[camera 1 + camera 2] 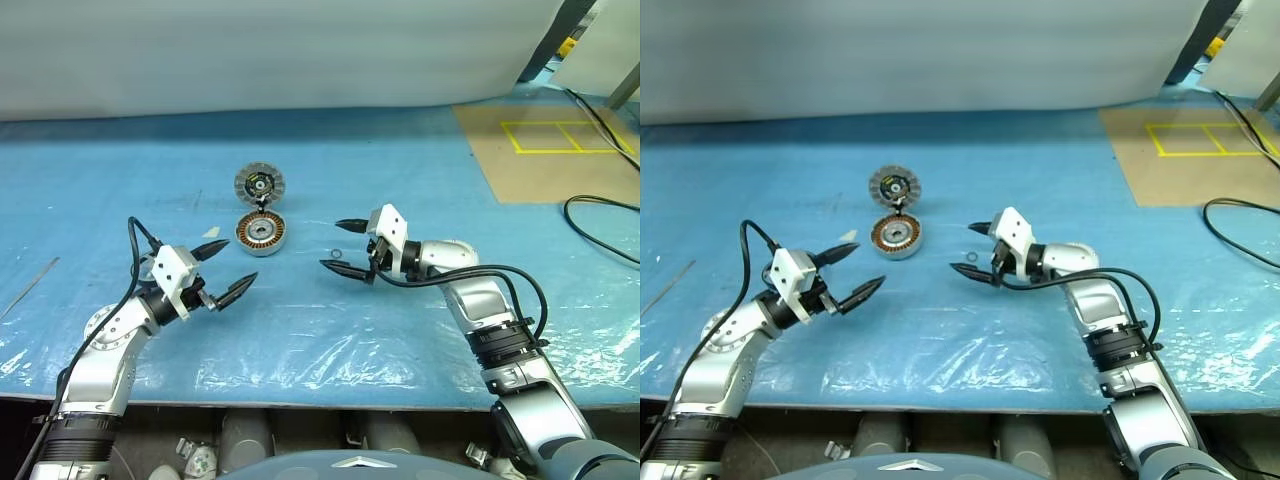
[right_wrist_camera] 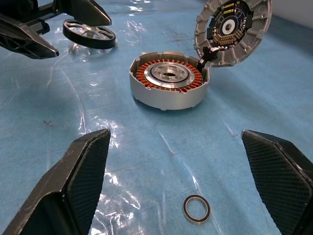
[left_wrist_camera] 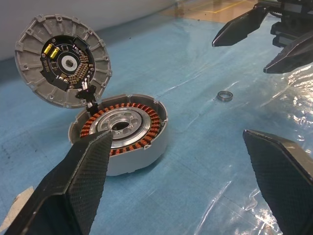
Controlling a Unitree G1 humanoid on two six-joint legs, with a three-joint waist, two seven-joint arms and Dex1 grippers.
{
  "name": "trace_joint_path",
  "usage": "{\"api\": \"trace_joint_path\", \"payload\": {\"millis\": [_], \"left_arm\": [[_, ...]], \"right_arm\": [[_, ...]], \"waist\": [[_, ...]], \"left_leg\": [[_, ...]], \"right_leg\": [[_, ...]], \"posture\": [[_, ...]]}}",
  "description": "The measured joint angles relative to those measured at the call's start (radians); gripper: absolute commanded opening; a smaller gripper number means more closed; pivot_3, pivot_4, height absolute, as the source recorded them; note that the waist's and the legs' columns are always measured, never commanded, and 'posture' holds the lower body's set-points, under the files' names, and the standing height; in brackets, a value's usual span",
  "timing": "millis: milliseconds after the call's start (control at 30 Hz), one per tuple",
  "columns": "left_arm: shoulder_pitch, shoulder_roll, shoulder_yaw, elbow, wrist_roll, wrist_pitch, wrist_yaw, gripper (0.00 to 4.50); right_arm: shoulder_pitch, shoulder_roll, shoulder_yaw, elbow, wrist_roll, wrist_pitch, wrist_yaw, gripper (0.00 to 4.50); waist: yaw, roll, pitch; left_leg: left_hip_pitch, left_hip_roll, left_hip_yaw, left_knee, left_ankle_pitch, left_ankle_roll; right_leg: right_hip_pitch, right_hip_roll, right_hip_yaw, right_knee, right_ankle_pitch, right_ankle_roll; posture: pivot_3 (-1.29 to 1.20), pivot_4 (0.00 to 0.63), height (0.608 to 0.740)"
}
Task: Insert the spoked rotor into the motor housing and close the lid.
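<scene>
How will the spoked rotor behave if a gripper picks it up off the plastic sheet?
The spoked rotor lies flat by the left gripper; it looks thin and metal, so probably stiff and light. Its low rim gives fingers little to pinch, so it may skid on the glossy plastic sheet. Stood on edge, it would likely roll.
</scene>
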Motion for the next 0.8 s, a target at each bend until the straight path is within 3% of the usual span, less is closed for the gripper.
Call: {"api": "trace_joint_path", "payload": {"millis": [800], "left_arm": [[0.001, 0.0, 0.0, 0.007, 0.008, -0.005, -0.003, 4.47]], "right_arm": [[-0.005, 0.001, 0.0, 0.0, 0.0, 0.0, 0.007, 4.5]], "waist": [[0.0, 0.0, 0.0]], "left_leg": [[0.0, 0.0, 0.0, 0.0, 0.0, 0.0]], "right_leg": [[0.0, 0.0, 0.0, 0.0, 0.0, 0.0]], "posture": [[0.0, 0.15, 0.74]]}}
